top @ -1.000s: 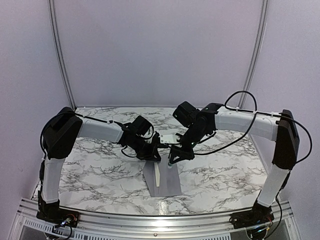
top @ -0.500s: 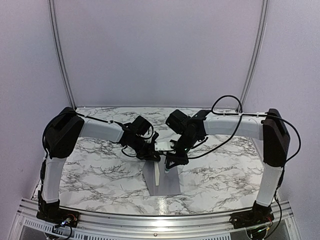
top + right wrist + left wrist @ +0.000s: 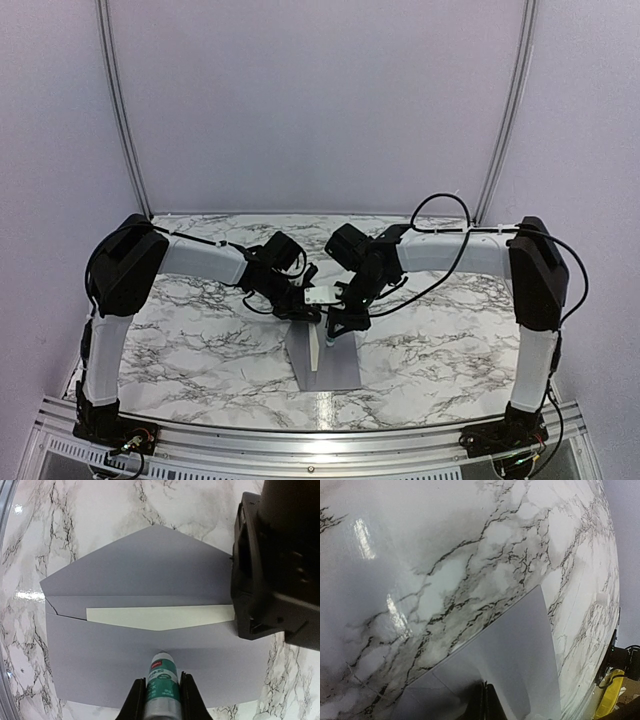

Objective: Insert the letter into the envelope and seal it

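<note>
The envelope (image 3: 125, 670) lies flat on the table (image 3: 200, 340), between the two arms near the front edge. Its flap (image 3: 150, 565) is open. The letter (image 3: 160, 617) sits inside the pocket, with a pale strip showing at the mouth. The right gripper (image 3: 161, 695) grasps a green-and-white tube (image 3: 162, 677), tip just above the envelope's front. The left gripper (image 3: 485, 702) is clenched, down at one end of the envelope.
</note>
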Controlling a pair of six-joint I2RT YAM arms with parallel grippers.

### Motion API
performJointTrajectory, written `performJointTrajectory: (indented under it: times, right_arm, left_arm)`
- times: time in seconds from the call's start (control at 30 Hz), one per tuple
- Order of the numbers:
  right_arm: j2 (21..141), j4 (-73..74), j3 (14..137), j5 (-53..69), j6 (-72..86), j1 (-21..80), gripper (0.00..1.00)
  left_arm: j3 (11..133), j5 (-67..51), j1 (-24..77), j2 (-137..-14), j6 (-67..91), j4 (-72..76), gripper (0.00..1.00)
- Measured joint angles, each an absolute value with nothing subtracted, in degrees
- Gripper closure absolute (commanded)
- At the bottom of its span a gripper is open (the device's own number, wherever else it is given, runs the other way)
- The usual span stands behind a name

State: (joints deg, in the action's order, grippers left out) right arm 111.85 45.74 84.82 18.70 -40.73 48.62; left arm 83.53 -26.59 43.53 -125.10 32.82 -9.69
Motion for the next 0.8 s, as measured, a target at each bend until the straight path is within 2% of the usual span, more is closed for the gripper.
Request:
performJointTrajectory:
  times: [0.8]
  right_arm:
    - [113.8,46.1,85.6,19.6,-41.2,48.6,1.0]
  left_arm:
    - [83.5,-26.6,43.4,-125.1,32.3,-9.7,1.0]
